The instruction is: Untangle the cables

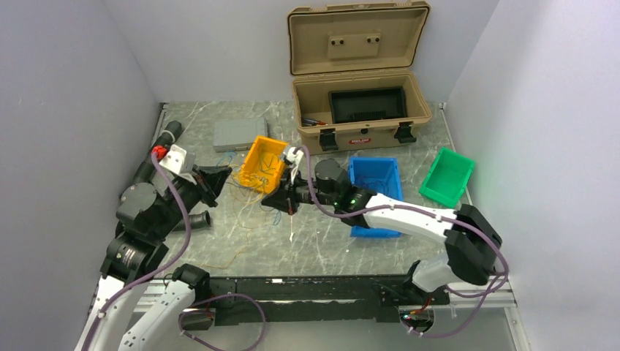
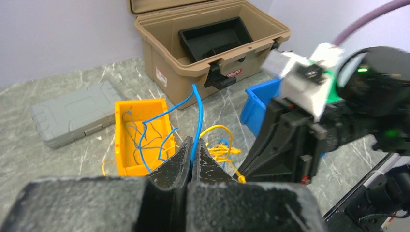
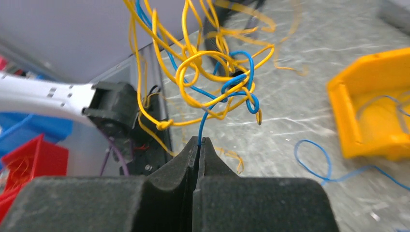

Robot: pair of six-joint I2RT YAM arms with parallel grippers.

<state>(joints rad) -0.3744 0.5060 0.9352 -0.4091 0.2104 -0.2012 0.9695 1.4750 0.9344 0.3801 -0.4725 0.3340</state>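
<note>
The cables are thin yellow and blue wires knotted in a loose tangle [image 3: 217, 77] that hangs in the air between my two grippers. In the left wrist view my left gripper [image 2: 194, 143] is shut on a blue wire [image 2: 197, 116] that rises from its tips, with the yellow bunch [image 2: 220, 151] just right of it. My right gripper [image 3: 200, 140] is shut on another blue strand [image 3: 204, 123] leading up into the knot. From above, the left gripper [image 1: 217, 180] and the right gripper [image 1: 281, 199] face each other, with wires [image 1: 245, 191] strung between them.
A yellow bin [image 1: 263, 162] holding more blue and dark wires sits just behind the grippers. Further back are a grey case [image 1: 239, 133] and an open tan toolbox [image 1: 358, 110]. A blue bin [image 1: 376, 179] and a green bin [image 1: 446, 175] stand to the right. A loose blue wire [image 3: 314, 154] lies on the table.
</note>
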